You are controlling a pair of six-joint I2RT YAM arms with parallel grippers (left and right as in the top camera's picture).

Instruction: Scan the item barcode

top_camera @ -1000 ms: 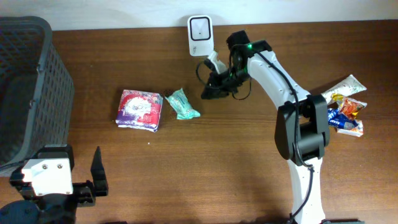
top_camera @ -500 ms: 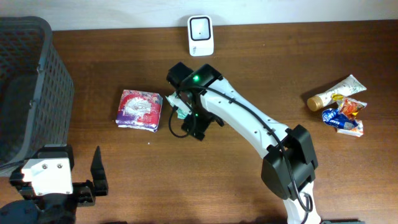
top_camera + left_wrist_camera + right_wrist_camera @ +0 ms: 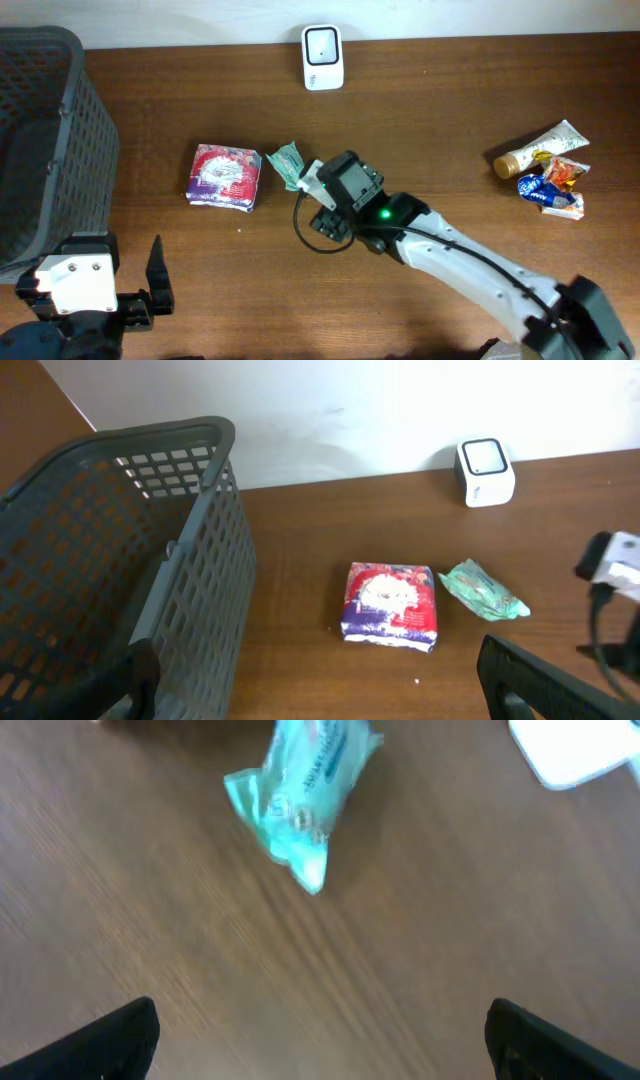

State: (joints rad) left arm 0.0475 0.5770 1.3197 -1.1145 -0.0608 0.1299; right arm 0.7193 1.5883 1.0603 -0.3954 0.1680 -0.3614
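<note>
We watch a brown wooden table [image 3: 420, 110] against a white wall [image 3: 350, 400].
Our left gripper [image 3: 330, 695] and right gripper [image 3: 320, 1040] gape empty; the teal packet [image 3: 291, 166] lies on the wood at the right one's ten o'clock from overhead; the mesh basket [image 3: 45, 140] stands at nine.

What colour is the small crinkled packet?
The packet is mint green; it shows best in the right wrist view.

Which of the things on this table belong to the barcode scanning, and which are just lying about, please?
For the job:
scanner
green packet, probably the item, as it lies just ahead of the open right gripper

Lying about, at least for now:
red packet
basket
tube
sweets
</note>
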